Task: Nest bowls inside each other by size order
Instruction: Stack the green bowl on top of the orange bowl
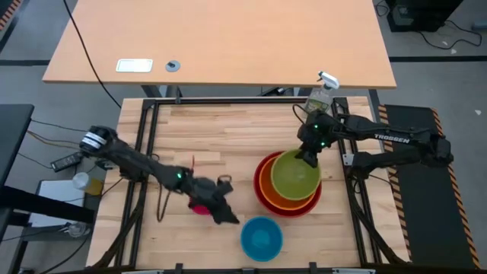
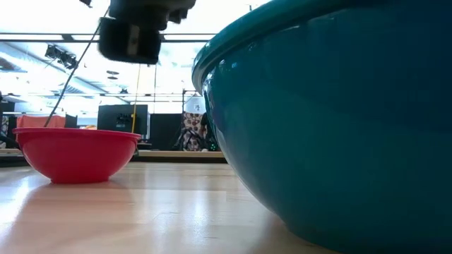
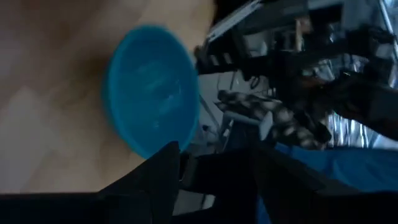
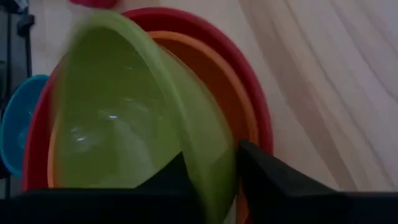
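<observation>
We note the right tool [image 1: 310, 158] gripping the green bowl's [image 1: 295, 176] rim, tilted over the orange [image 1: 268, 185] and red [image 1: 259, 192] bowls, and we judge early release could leave it cocked; left tool's [image 1: 222, 215] state unclear.

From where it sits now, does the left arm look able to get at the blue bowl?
Probably yes. The left gripper hovers beside the pink bowl, and the blue bowl sits alone just past it with nothing between them.
</observation>
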`<state>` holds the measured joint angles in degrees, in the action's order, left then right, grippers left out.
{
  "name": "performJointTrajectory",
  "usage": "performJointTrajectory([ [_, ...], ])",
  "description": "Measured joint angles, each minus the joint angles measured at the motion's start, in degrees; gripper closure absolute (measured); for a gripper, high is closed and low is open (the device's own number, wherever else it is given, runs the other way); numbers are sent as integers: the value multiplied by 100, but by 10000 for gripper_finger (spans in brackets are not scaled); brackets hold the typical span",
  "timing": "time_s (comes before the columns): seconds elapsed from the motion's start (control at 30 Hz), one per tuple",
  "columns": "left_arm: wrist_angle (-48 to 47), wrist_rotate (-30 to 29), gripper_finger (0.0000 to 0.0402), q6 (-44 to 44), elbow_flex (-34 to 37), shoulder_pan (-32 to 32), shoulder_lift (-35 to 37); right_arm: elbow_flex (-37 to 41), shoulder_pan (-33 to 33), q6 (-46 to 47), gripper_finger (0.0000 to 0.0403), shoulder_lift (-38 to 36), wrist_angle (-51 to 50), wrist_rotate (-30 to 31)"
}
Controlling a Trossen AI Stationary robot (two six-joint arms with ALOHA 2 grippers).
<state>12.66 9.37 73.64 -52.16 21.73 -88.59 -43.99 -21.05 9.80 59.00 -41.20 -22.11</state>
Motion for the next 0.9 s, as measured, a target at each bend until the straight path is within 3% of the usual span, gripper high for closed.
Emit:
performJointTrajectory([
  [0.1,102,-339,201,704,-18,159,-431,-2,70,-92,226,0,-47,113],
  [0.2,-132,-542,201,838,-305,189,-848,-37,58,-44,181,-2,-138,219],
  [0.27,-695,-659,201,699,-731,189,-1068,-188,56,73,159,-2,-242,410],
  [0.37,-2323,-880,201,486,-1625,189,-1424,-522,68,114,135,-2,-485,802],
  [0.43,-3329,-1110,201,410,-2154,202,-1692,-757,97,150,127,-2,-552,997],
  [0.5,-3679,-1243,201,284,-2519,202,-1916,-949,129,274,123,-4,-552,1156],
  [0.67,-3637,-1320,201,329,-2952,184,-2356,-1308,281,602,126,-7,-569,1393],
  [0.9,-3690,-1121,201,433,-3034,198,-2748,-1486,744,854,133,-4,-648,2003],
])
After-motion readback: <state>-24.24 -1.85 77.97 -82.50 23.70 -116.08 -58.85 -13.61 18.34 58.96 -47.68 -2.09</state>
